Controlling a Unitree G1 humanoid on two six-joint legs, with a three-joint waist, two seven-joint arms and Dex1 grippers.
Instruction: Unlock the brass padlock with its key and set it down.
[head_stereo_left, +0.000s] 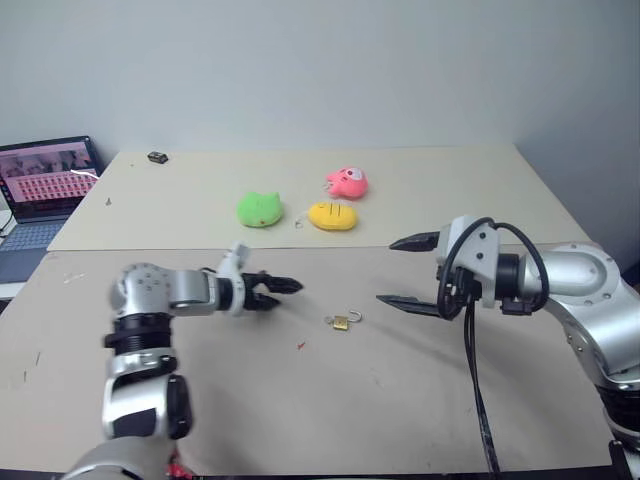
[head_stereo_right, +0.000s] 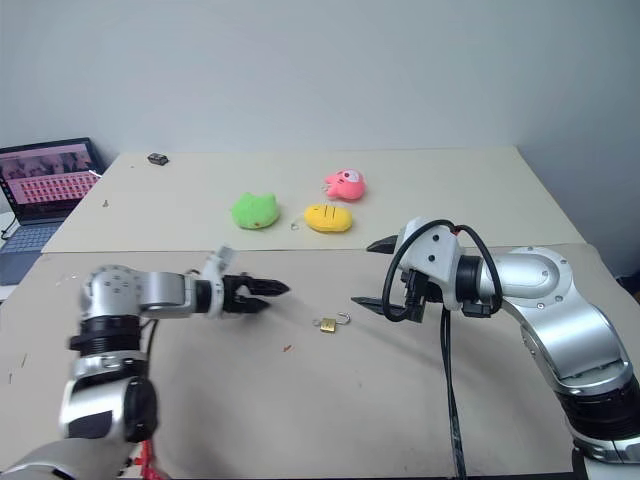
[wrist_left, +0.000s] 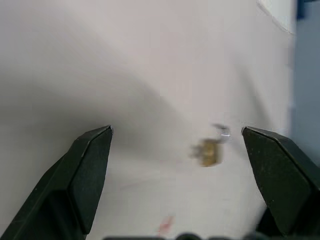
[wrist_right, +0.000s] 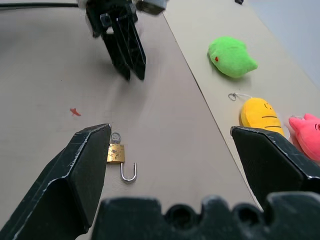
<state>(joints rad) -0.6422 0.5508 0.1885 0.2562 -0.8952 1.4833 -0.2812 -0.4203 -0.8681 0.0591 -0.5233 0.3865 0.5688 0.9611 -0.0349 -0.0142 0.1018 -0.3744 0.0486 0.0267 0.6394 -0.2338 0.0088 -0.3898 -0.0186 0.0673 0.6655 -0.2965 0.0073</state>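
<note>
The brass padlock lies flat on the table between my two grippers, touched by neither. Its thin silver shackle stands swung out of the body. A small silver key head shows at the end of the body away from the shackle. My left gripper hovers left of the padlock and points at it. The left wrist view shows its fingers wide apart and empty, with the padlock lying ahead of them. My right gripper hangs open and empty just right of the padlock.
A green plush, a yellow oval plush and a pink plush lie on the far table. A laptop stands at the far left, a small dark object near the back edge. A red speck marks the tabletop.
</note>
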